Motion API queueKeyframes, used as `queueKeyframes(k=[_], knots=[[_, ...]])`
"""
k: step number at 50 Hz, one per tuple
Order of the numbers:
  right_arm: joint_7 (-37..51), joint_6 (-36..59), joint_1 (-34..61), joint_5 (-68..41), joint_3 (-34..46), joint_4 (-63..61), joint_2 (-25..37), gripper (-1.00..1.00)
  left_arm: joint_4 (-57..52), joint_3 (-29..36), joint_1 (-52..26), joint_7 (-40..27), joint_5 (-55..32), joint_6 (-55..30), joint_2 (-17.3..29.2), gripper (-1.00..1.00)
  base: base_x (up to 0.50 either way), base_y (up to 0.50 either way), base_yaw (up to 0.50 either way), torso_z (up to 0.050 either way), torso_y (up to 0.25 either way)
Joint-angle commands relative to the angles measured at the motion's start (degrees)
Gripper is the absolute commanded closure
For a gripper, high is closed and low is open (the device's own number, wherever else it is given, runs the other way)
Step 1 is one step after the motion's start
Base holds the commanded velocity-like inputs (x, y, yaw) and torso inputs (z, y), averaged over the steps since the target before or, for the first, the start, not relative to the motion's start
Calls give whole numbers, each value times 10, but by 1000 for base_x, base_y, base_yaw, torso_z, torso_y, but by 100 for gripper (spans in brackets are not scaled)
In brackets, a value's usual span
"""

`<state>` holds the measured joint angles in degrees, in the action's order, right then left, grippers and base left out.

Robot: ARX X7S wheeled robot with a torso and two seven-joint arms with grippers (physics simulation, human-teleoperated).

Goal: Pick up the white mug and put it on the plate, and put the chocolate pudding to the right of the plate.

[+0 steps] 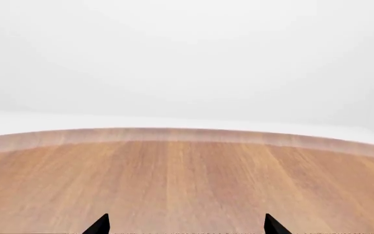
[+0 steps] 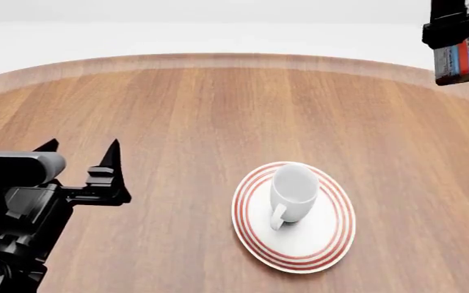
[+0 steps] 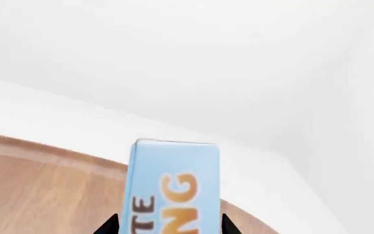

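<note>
Table (image 2: 178,122): wood grain, smooth satin finish. White mug (image 2: 293,190): glossy ceramic. Plate (image 2: 332,241): smooth, glazed. Chocolate pudding (image 3: 172,190): printed card carton. Left gripper (image 2: 80,149): matt black.

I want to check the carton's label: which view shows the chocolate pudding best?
The right wrist view: the chocolate pudding fills the middle, light blue face and orange lettering toward the camera, between the right gripper fingertips. The head view catches only part of it at the top right corner. The left wrist view shows only table.
</note>
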<state>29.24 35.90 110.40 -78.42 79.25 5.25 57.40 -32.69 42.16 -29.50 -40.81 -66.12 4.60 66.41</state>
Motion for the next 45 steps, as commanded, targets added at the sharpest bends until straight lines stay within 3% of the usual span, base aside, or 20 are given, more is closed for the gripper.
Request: queueKeyframes(k=[1,11,14,22,26,37,45], knots=[[-149,77,36,83,39,182,-89,100,-5,-10,-7,9,9,-29,-19,-100,0,0,0,0,0],[-241,125,35,131,104,225,-119,100,1,-9,-8,14,9,-32,-24,-100,0,0,0,0,0],[-225,127,30,118,91,259,-128,100,2,-10,-7,15,8,-32,-24,-100,0,0,0,0,0],[-231,144,3,96,93,238,-105,100,4,-9,-5,16,11,-31,-26,-100,0,0,0,0,0],[-261,178,-12,121,144,182,-82,100,3,-9,-3,15,12,-30,-26,-100,0,0,0,0,0],[-323,143,-39,89,135,106,-46,100,7,-8,0,17,16,-29,-29,-100,0,0,0,0,0],[-291,72,-79,9,70,134,-33,100,11,-9,6,18,17,-24,-29,-100,0,0,0,0,0]])
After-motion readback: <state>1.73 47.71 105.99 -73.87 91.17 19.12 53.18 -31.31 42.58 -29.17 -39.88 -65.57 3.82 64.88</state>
